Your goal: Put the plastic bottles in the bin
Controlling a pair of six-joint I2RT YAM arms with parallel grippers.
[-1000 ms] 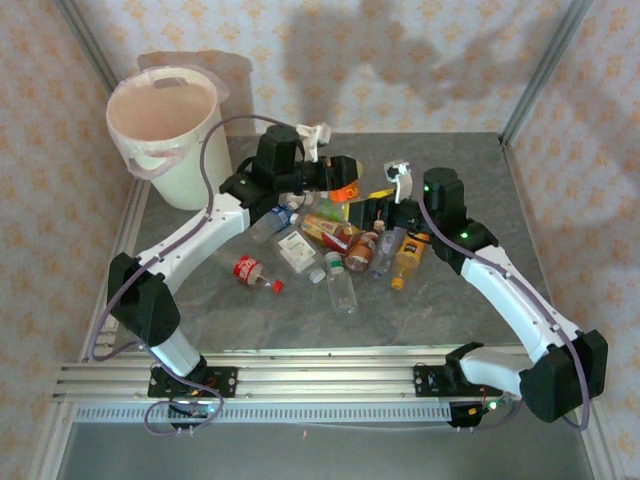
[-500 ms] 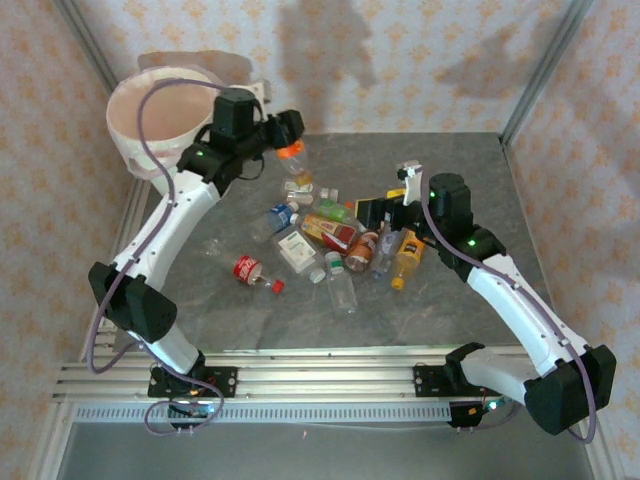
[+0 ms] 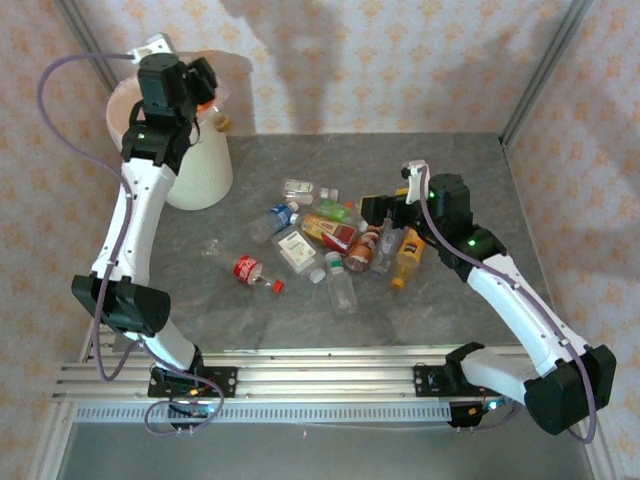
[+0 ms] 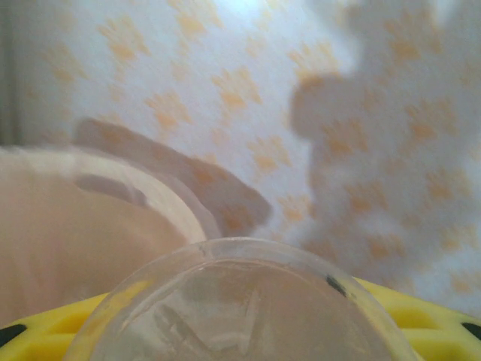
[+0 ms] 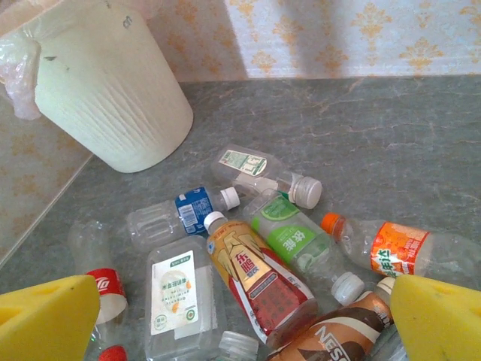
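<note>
Top external: left gripper is raised at the far-left corner, jaws clamped on the held bottle, small, clear plastic with an orange band. It hangs near the right rim of the bin, a large round cream-white bucket. The remaining plastic bottles lie in a loose heap mid-table on the grey marbled table. One red-labelled cola bottle lies apart to the left of the heap. Right gripper hovers over the heap's right side, jaws wide apart, nothing in them. Left wrist: the held bottle's round transparent base sits between yellow foam pads. The bin's pinkish inner wall is below and to the left (picture soft, so fine detail is not readable). Judgement for the step in hand, the drop: carry the bottle further in over the mouth before letting go, since a light, springy bottle released near the rim could glance off it or snag the thin bag liner. Right wrist: ribbed matt bin wall with crinkled translucent bag over its rim. The bottles are smooth, glossy and cylindrical, with green, red-gold and blue labels.
</note>
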